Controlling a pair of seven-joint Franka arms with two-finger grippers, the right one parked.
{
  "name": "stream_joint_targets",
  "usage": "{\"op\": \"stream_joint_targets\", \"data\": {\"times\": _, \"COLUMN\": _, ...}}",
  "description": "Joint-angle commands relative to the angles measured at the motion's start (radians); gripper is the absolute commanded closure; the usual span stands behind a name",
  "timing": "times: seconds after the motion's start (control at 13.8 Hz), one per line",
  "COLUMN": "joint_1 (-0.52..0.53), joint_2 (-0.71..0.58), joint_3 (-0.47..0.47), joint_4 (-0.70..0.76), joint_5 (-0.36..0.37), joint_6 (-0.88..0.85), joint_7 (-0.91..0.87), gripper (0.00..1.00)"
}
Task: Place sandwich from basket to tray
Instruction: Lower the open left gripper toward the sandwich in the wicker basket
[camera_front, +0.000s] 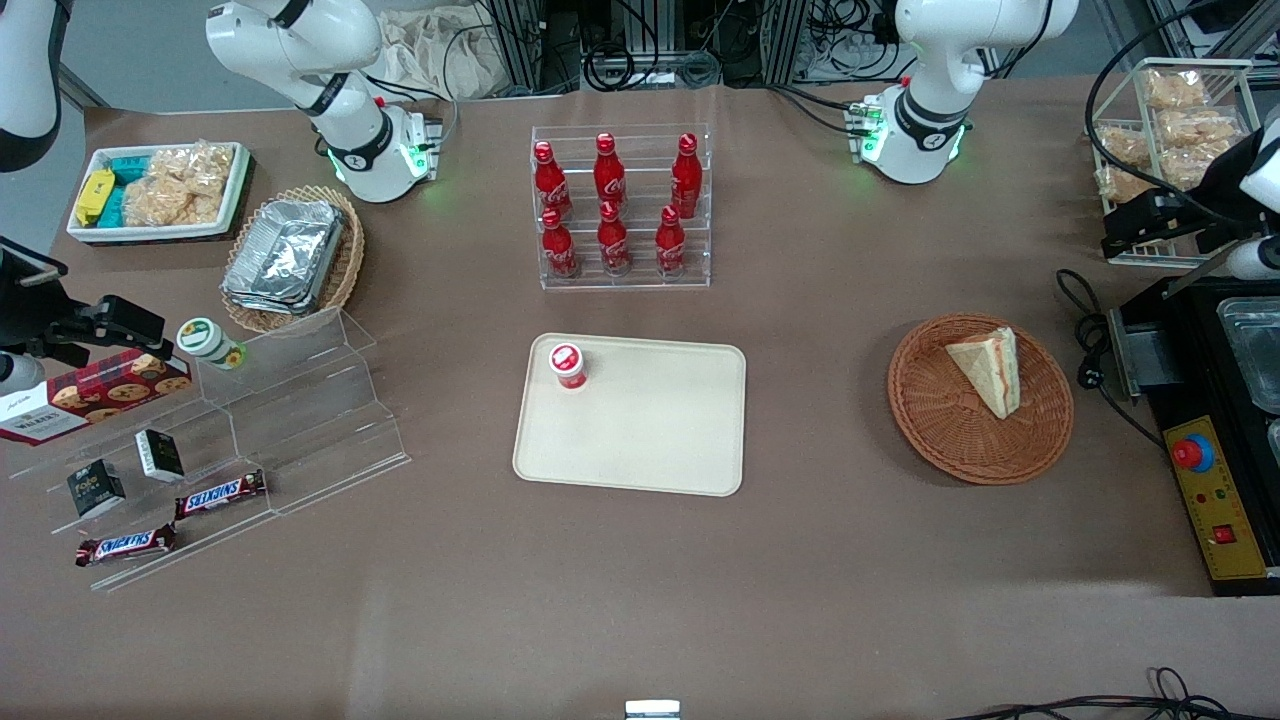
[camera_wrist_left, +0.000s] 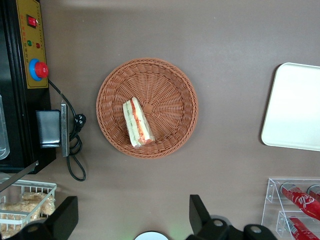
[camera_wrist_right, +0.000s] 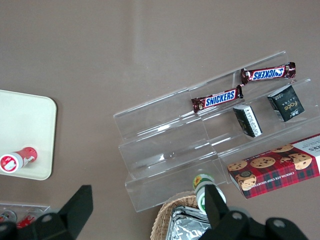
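The sandwich (camera_front: 990, 370) (camera_wrist_left: 137, 122), a pale bread wedge with red and green filling, lies in the round reddish-brown basket (camera_front: 930, 420) (camera_wrist_left: 170, 90) toward the working arm's end of the table. The cream tray (camera_front: 650, 430) (camera_wrist_left: 295, 110) (camera_wrist_right: 25, 125) lies flat at the table's middle, with a small red-capped bottle (camera_front: 568, 365) (camera_wrist_right: 15, 159) standing on one of its corners. My gripper (camera_front: 1140, 235) (camera_wrist_left: 132, 215) hangs high over the table, farther from the front camera than the basket. It is open, its fingers wide apart with nothing between them.
A black machine with a red button (camera_front: 1210, 450) and its cable (camera_front: 1085, 320) sit beside the basket. A wire rack of bagged snacks (camera_front: 1170, 110) stands close to the gripper. A clear rack of cola bottles (camera_front: 620, 205) stands farther back than the tray.
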Motion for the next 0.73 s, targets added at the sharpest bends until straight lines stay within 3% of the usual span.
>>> {"op": "stream_joint_targets", "data": {"times": 0.0, "joint_1": -0.010, "joint_2": -0.002, "joint_3": -0.007, "joint_4": 0.013, "joint_5": 0.026, "joint_6": -0.039, "joint_7": -0.027, "gripper": 0.00}}
{"op": "stream_joint_targets", "data": {"times": 0.22, "joint_1": -0.005, "joint_2": 0.001, "joint_3": -0.033, "joint_4": 0.008, "joint_5": 0.066, "joint_6": -0.042, "joint_7": -0.052, "gripper": 0.00}}
{"op": "stream_joint_targets", "data": {"times": 0.44, "joint_1": 0.001, "joint_2": 0.012, "joint_3": -0.030, "joint_4": -0.058, "joint_5": 0.055, "joint_6": -0.018, "joint_7": -0.150, "gripper": 0.00}}
{"op": "stream_joint_targets", "data": {"times": 0.65, "joint_1": 0.022, "joint_2": 0.019, "joint_3": -0.027, "joint_4": -0.189, "joint_5": 0.055, "joint_6": 0.120, "joint_7": -0.219, "gripper": 0.00}}
